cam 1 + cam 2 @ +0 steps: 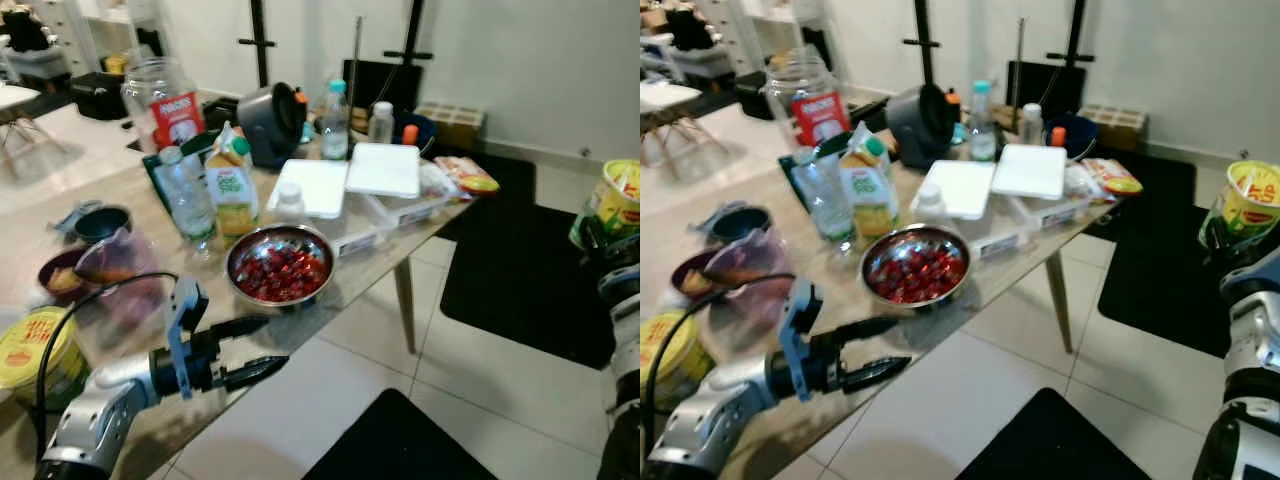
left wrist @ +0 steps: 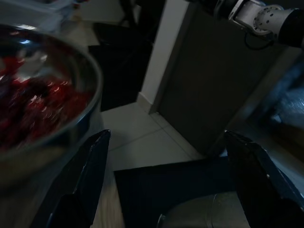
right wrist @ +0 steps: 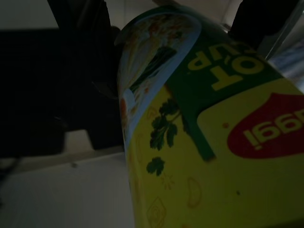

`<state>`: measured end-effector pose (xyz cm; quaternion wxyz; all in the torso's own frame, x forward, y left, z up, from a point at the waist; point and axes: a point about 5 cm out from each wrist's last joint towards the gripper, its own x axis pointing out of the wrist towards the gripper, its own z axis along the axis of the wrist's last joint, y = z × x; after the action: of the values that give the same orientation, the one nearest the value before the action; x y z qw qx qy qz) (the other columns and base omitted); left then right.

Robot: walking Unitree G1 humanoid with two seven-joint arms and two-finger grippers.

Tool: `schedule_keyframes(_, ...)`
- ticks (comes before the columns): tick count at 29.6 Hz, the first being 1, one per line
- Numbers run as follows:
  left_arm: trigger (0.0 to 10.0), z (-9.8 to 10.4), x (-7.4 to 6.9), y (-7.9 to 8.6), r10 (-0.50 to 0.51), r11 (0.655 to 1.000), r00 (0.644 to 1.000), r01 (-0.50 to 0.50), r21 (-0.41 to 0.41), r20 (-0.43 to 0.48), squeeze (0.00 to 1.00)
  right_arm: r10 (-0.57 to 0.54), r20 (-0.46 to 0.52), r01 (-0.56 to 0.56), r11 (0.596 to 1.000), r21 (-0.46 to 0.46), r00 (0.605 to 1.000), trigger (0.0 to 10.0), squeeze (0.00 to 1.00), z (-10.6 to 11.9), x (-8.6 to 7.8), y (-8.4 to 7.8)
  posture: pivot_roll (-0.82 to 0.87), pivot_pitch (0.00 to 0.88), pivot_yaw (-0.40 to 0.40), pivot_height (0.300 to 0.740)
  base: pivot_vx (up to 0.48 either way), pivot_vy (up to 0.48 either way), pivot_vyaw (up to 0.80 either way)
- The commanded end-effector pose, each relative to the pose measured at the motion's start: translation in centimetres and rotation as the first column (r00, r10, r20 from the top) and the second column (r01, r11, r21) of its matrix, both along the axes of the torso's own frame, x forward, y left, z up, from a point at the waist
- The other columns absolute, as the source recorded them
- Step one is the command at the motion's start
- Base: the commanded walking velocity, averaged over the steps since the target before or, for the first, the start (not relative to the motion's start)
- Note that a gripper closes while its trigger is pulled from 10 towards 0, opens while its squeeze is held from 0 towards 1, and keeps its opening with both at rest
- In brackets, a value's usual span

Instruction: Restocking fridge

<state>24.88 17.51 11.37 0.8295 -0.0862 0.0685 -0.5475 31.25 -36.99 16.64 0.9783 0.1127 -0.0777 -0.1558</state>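
Off to the right, well apart from the worktop (image 1: 30, 240) and above the tiled floor: right tool (image 1: 598, 228) closed around a yellow-and-green noodle cup (image 1: 620, 195), held roughly upright. Seen close along the wrist as printed label and herb pattern, with black fingers (image 3: 76, 71) behind it.

Down at the worktop's near edge: left tool (image 1: 272, 342) spread wide, holding nothing, tips pointing past the corner and just short of a steel bowl (image 1: 230, 268) of red fruit (image 1: 280, 272). Near that bowl but not touching it, judging from the wrist camera.

Further back on the worktop, waiting: juice carton (image 1: 232, 185), water bottle (image 1: 188, 200), big glass jar (image 1: 160, 95), flat white boxes (image 1: 383, 168).

Probably the carrying step: one item picked, not yet stowed. Possibly a second pick under way on the left, the bowl being nearest.

Next move, as a judgement: either close the left fingers on the bowl's rim, which looks awkward for a wide, shallow, loaded dish, or leave it and turn toward the fridge. Either way, keep the cup level and held firmly while walking, and keep the right arm clear of the worktop's corner.
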Motion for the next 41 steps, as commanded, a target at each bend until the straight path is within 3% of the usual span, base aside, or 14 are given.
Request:
schedule_keyframes(1,10.0,0.6,0.4,-0.9,-0.012,1.0,1.0,0.013,-0.011,0.024,0.0,-0.009,-0.003,0.009,1.0,-0.005,1.0,10.0,0.0,-0.1,-0.1,-0.2,0.0,0.001,0.06,0.74,0.0,0.0,-0.8)
schedule_keyframes(9,10.0,1.0,1.0,-2.1,-0.012,0.999,1.0,0.013,-0.043,0.012,0.0,-0.004,-0.005,0.004,1.0,-0.004,1.0,10.0,0.0,-0.3,0.0,0.0,0.0,0.0,0.059,0.74,0.0,0.0,-0.8)
schedule_keyframes(17,10.0,1.5,1.4,-3.3,0.002,0.998,0.998,0.002,-0.065,0.06,0.0,0.0,-0.005,0.0,1.0,-0.005,1.0,10.0,0.0,-0.3,0.1,0.0,-0.01,0.0,0.06,0.74,0.0,0.0,-0.8)
schedule_keyframes(41,10.0,1.4,1.6,-5.8,-0.003,0.997,0.997,0.01,-0.073,0.082,0.0,-0.017,-0.021,0.017,1.0,0.006,1.0,10.0,0.0,-0.9,-0.1,-0.1,-0.01,0.0,0.058,0.74,0.0,0.0,-0.8)
